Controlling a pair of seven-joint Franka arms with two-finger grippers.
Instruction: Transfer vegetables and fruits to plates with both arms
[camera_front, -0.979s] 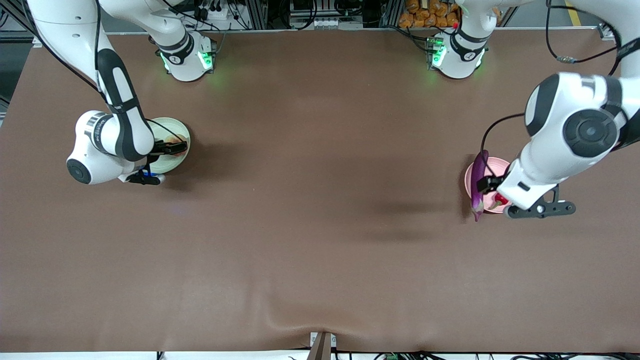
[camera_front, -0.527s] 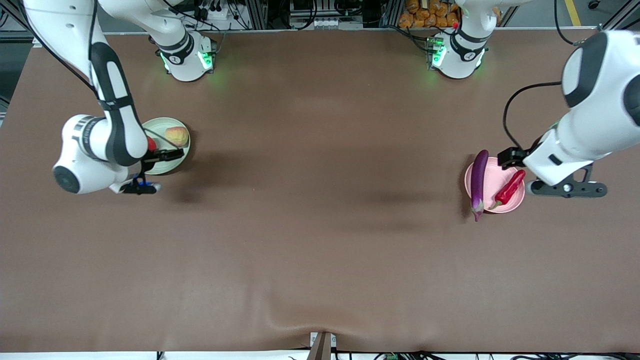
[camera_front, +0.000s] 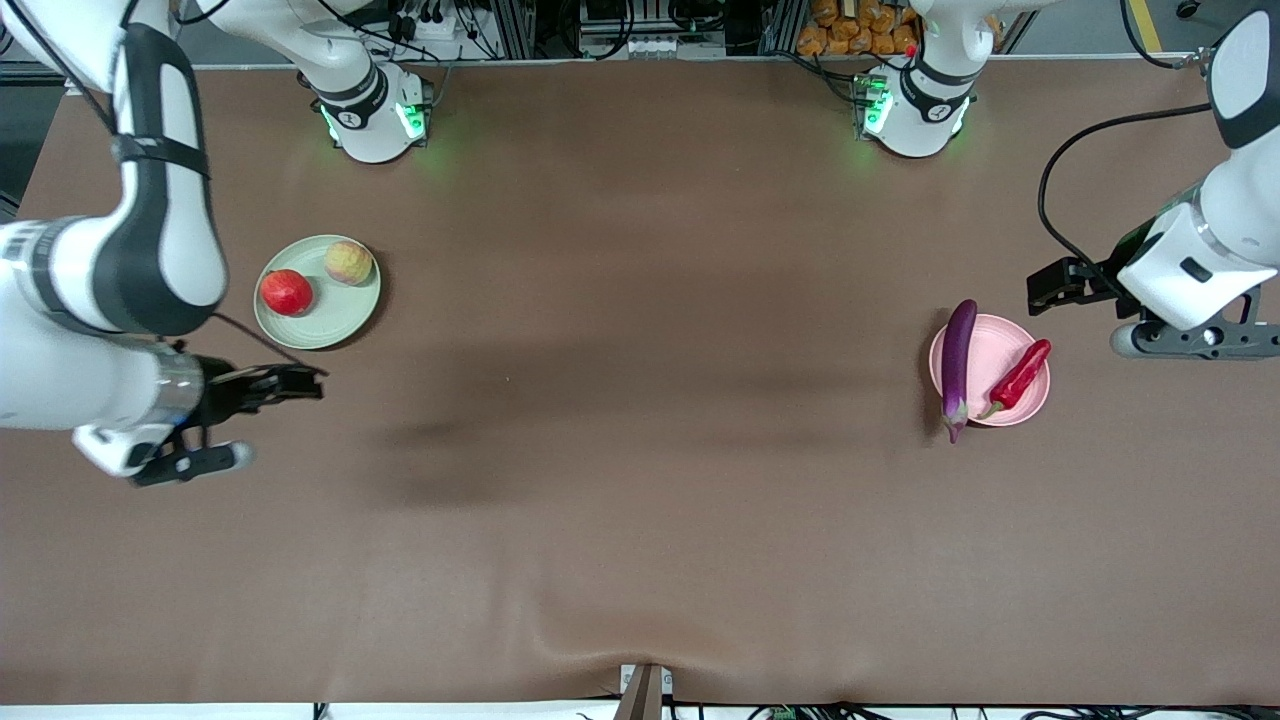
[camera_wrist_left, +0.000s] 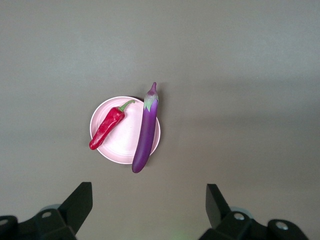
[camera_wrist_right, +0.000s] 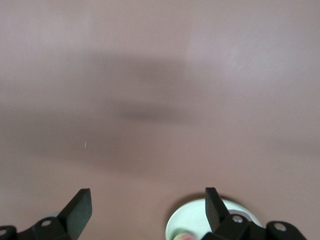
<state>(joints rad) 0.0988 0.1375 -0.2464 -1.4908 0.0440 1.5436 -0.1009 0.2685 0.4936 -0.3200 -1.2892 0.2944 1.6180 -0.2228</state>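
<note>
The pale green plate (camera_front: 335, 315) holds the red fruit (camera_front: 286, 292) and the yellowish-green fruit (camera_front: 348, 262). The pale pink plate (camera_front: 985, 350) holds the red chili (camera_front: 1018, 377) and the purple eggplant (camera_front: 957, 362), whose stem end hangs over the rim. My right gripper (camera_front: 308, 381) is open and empty, up over bare table beside the green plate. My left gripper (camera_front: 1042, 290) is open and empty, up over bare table beside the pink plate. The left wrist view shows the pink plate (camera_wrist_left: 123, 142), chili (camera_wrist_left: 106, 127) and eggplant (camera_wrist_left: 146, 135) beyond the open gripper (camera_wrist_left: 148, 200). The right wrist view shows the open gripper (camera_wrist_right: 148, 202) and the green plate's edge (camera_wrist_right: 195, 220).
A brown cloth (camera_front: 640, 400) covers the whole table. The two arm bases (camera_front: 375, 115) (camera_front: 915, 110) stand along the table's edge farthest from the front camera. The cloth has a fold at the table's edge nearest the front camera.
Both grippers have risen and drawn away from their plates. The red fruit now lies uncovered on the green plate and the chili lies free on the pink plate.
</note>
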